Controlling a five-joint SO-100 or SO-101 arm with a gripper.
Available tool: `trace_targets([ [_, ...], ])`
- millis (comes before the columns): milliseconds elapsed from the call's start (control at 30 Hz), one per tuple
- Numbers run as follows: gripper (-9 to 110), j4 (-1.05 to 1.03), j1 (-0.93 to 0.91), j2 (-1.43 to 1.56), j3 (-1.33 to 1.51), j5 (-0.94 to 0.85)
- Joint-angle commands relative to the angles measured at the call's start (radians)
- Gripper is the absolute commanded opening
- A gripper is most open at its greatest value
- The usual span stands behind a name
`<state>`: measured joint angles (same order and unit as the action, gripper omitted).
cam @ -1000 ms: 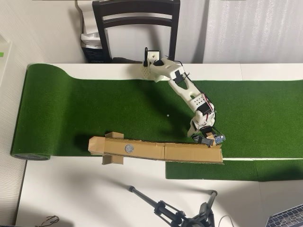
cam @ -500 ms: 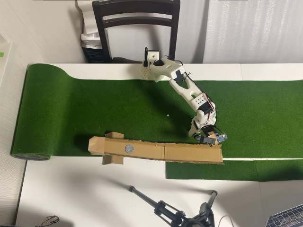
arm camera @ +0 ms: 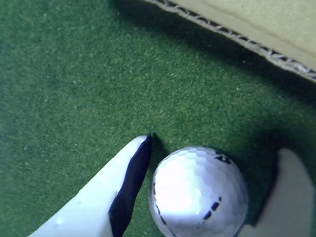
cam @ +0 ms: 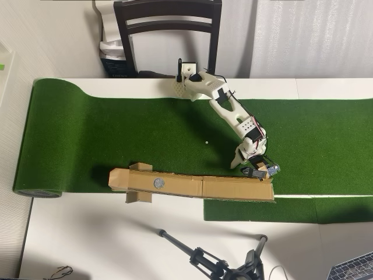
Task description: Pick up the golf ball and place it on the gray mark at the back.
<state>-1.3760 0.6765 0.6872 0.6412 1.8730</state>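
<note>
In the wrist view I see my claw (arm camera: 212, 197) spread around the golf ball (arm camera: 198, 190) on the turf: left finger beside it, right finger clear. The gray mark (cam: 158, 182) lies far left on the cardboard strip (cam: 192, 186).

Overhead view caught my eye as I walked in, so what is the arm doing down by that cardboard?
The white arm is reaching down to the green turf beside the cardboard ramp. In the wrist view its gripper straddles the golf ball, with one finger close by its left side and the other at its right; the ball sits on the turf. The gray mark on the ramp is bare.
</note>
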Motion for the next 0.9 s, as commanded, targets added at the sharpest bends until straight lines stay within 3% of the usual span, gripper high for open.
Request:
trace_targets([
  [0, 48, -0.003, -0.006, 0.041, -0.086, -0.011],
  [700, 47, -0.147, 0.034, 0.043, -0.15, -0.006],
  [867, 38, -0.146, 0.034, 0.038, -0.15, 0.003],
])
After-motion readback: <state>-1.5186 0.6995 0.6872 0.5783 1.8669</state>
